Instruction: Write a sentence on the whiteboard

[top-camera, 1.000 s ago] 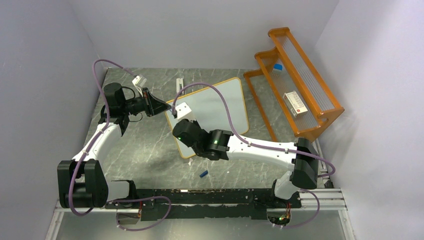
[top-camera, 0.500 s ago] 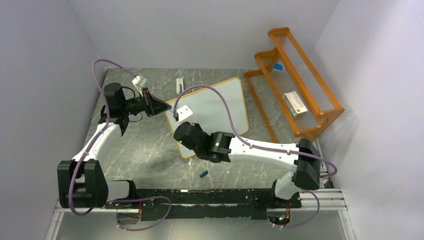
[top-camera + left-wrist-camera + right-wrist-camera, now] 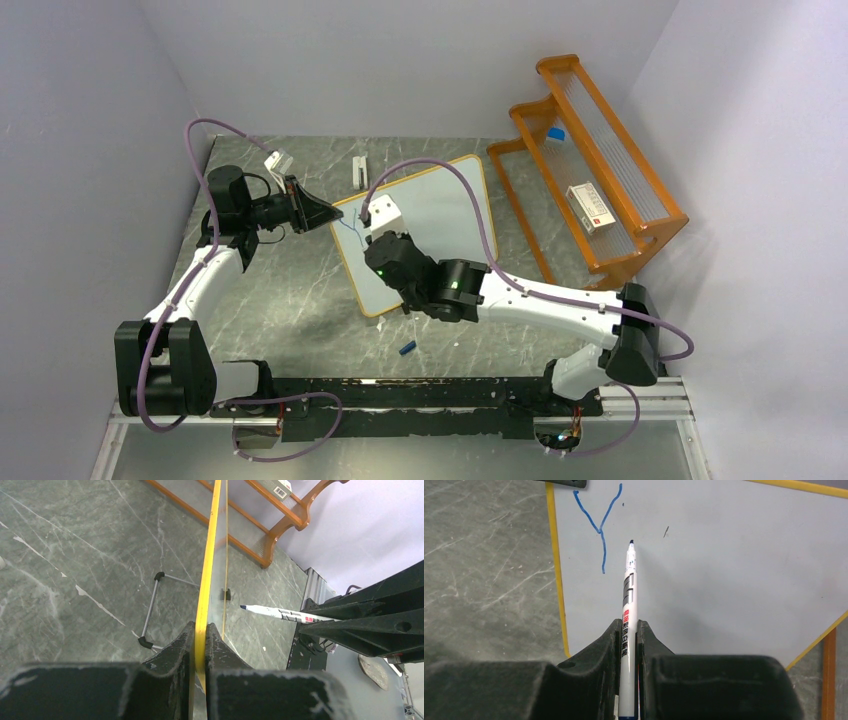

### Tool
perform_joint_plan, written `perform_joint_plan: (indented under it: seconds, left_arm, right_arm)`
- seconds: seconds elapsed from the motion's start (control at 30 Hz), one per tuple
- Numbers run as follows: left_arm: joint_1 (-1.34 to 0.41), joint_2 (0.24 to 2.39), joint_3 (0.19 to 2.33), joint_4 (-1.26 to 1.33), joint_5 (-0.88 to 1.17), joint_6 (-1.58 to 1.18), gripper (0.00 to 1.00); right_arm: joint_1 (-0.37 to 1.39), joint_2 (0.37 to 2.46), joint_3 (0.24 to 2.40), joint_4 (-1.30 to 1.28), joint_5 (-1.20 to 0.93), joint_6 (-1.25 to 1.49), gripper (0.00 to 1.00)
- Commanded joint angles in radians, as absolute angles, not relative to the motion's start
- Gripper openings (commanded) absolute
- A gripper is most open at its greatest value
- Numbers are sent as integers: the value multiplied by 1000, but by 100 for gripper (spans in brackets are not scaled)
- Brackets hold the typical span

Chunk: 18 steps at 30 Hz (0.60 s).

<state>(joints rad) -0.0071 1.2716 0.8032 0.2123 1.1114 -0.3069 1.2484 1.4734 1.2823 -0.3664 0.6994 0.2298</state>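
Note:
The whiteboard point(image 3: 440, 215) stands tilted on the marble table, its white face bordered by a yellow-orange frame point(image 3: 207, 570). My left gripper point(image 3: 325, 213) is shut on the board's left edge, and the frame sits pinched between its jaws point(image 3: 200, 630). My right gripper point(image 3: 372, 245) is shut on a white marker point(image 3: 629, 605) with a blue tip. A blue "Y" point(image 3: 600, 527) is drawn near the board's left edge. The marker's tip points at the white face point(image 3: 724, 570) just right of the Y. In the left wrist view a small gap separates the marker point(image 3: 280, 613) from the board.
An orange wooden rack point(image 3: 600, 160) at the right holds a small white box point(image 3: 590, 208) and a blue item point(image 3: 556, 133). A white piece point(image 3: 359, 168) lies behind the board and a blue cap point(image 3: 407, 348) in front. The board's wire foot point(image 3: 150, 610) rests on the table.
My right arm has shifted up and to the right over the board, and the blue stroke by the board's left edge now shows. The left arm has not moved.

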Motion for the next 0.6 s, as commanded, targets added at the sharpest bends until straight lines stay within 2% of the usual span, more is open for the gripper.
perform_joint_plan:
  seconds: [0.0, 0.57]
  left_arm:
    - [-24, 1269, 799, 225, 1118, -275, 5]
    - [-24, 1272, 799, 228, 1120, -278, 5]
  right_arm:
    - [1240, 1499, 1297, -323, 707, 205, 0]
    - [1227, 1535, 1326, -300, 689, 190, 0]
